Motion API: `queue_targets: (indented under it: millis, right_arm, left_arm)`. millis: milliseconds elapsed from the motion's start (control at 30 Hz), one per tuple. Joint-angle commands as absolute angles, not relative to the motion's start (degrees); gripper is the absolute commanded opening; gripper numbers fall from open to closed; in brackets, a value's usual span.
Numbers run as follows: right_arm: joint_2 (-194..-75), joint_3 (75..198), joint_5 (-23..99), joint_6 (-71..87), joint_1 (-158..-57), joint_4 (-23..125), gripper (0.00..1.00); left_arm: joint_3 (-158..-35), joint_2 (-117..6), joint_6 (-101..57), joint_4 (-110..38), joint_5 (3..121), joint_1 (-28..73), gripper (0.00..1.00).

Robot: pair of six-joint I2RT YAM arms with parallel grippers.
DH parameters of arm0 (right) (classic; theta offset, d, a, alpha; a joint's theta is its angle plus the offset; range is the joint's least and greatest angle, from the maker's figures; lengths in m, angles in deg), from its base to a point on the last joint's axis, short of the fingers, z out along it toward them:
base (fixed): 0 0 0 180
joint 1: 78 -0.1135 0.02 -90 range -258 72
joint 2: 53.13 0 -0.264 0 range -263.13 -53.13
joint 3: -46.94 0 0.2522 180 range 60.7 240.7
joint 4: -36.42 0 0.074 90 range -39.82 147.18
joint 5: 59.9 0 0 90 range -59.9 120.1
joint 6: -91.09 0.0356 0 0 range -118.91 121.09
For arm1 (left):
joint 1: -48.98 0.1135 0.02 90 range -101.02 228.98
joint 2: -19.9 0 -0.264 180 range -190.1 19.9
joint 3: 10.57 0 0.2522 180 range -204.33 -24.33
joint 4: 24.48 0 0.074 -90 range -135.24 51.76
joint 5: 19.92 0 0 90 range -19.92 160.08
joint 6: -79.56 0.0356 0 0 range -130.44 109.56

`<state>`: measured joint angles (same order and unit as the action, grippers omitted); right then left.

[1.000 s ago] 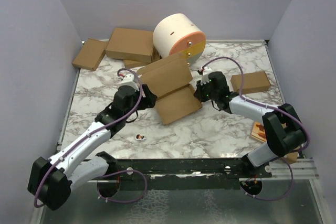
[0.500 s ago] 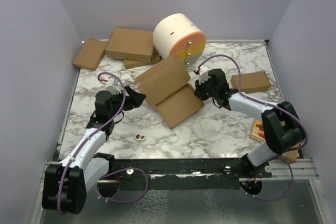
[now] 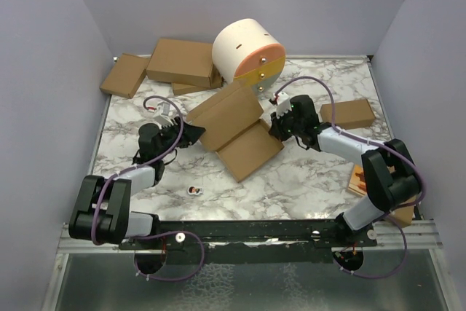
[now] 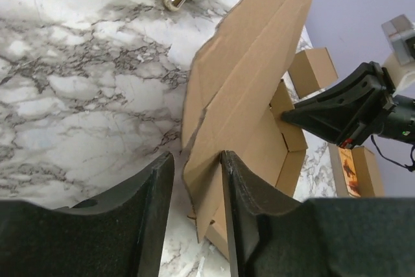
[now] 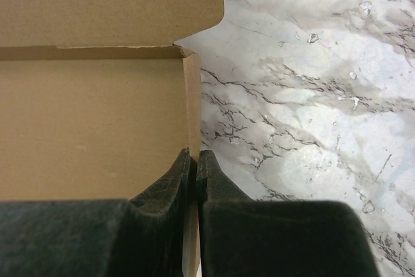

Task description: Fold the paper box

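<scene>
desk (image 3: 320,172): we see a white marble top with grey veins, walled in by pale panels on three sides.
paper box (image 3: 244,147): we find it at the middle of the desk, a brown die-cut sheet partly folded. one panel lies flat toward 5 o'clock and a long flap is raised and tilted toward 11 o'clock.
white drum (image 3: 244,49): it sits at 12 o'clock, on its side, its orange and yellow face turned toward the paper box and close to the raised flap.
brown cartons (image 3: 182,61): we count a loose pile at 10 to 11 o'clock, by the far-left corner.
small carton (image 3: 347,113): it lies alone at 2 o'clock, well apart from the paper box.
left pincer (image 4: 194,155): at 9 o'clock of the paper box, its fingers are apart and straddle the edge of the raised flap. we see marble between one finger and the card.
right pincer (image 5: 196,154): at 3 o'clock of the paper box, it is pinched together on a thin upright side wall.
small sticker (image 3: 193,191): it lies at 7 o'clock, too small for us to read.
</scene>
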<state>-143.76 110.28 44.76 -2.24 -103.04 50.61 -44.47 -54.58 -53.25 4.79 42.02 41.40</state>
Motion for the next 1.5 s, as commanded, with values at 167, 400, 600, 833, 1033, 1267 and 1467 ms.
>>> queue_targets:
  millis: [167,400,600,833,1033,1267,1467]
  right_arm:
    - [-145.2,112.5,46.9,-3.9,-102.8,51.0,0.01]
    - [-145.2,112.4,40.9,-6.3,-102.8,50.4,0.01]
    - [-148.2,113.5,36.0,-9.2,-102.8,51.4,0.07]
    - [-149.9,114.1,35.4,-12.1,-102.8,52.2,0.12]
    - [-150.8,114.9,36.3,-13.0,-102.8,53.7,0.21]
    - [-145.6,115.4,43.5,-14.0,-101.7,56.1,0.41]
    - [-141.0,116.3,59.4,-16.8,-95.3,60.4,0.55]
  left_arm:
    - [-47.4,-61.2,-50.6,18.5,36.0,40.1,0.00]
    - [-47.8,-56.8,-40.6,12.2,41.2,34.4,0.00]
    - [-48.9,-52.8,-35.7,6.7,46.8,29.9,0.00]
    - [-50.9,-52.3,-33.3,2.3,50.3,26.7,0.00]
    - [-51.1,-53.1,-32.6,1.9,50.2,26.7,0.00]
    - [-53.0,-53.0,-26.5,-1.6,48.7,26.7,0.00]
    - [-54.0,-51.8,-19.3,-3.3,46.5,26.7,0.00]
